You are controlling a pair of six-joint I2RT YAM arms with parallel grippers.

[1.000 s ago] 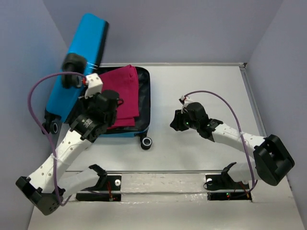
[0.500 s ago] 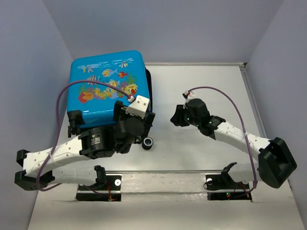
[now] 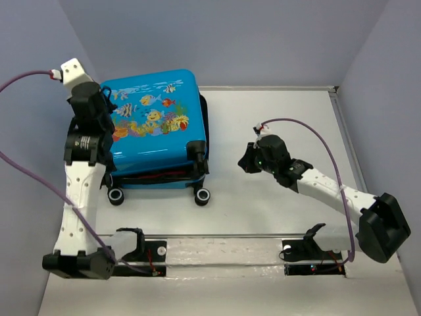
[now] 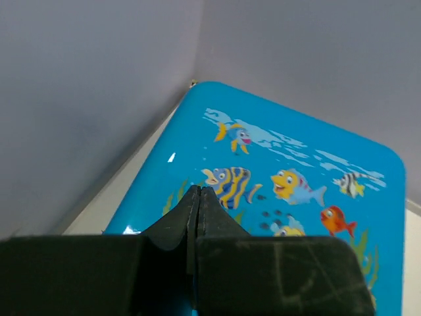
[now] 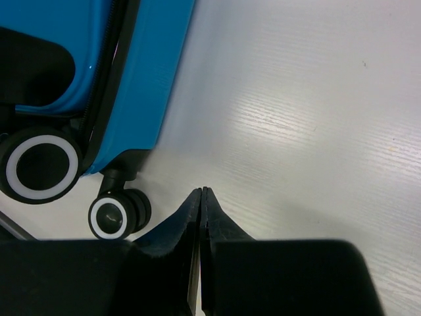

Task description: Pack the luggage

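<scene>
Glossy, rounded hard-shell luggage (image 3: 154, 125), fish print up, at ten o'clock; left gripper (image 4: 198, 195), right gripper (image 5: 201, 195) both pressed together, pinching nothing.

Bright blue hard-shell fish-print suitcase (image 3: 154, 125) filling the far-left corner, only a narrow strip between it and grey left wall (image 3: 33, 85), bare white worktop (image 3: 283, 125) open to its right

Luggage (image 3: 154, 125): I log one small bright blue hard-shell case. It lies flat at the far left of the table (image 3: 283, 125), fish-and-coral face up. The lid is down on the base, and I see a dark gap along its near side. The black, white-rimmed wheels (image 3: 202, 195) face the near edge.
</scene>
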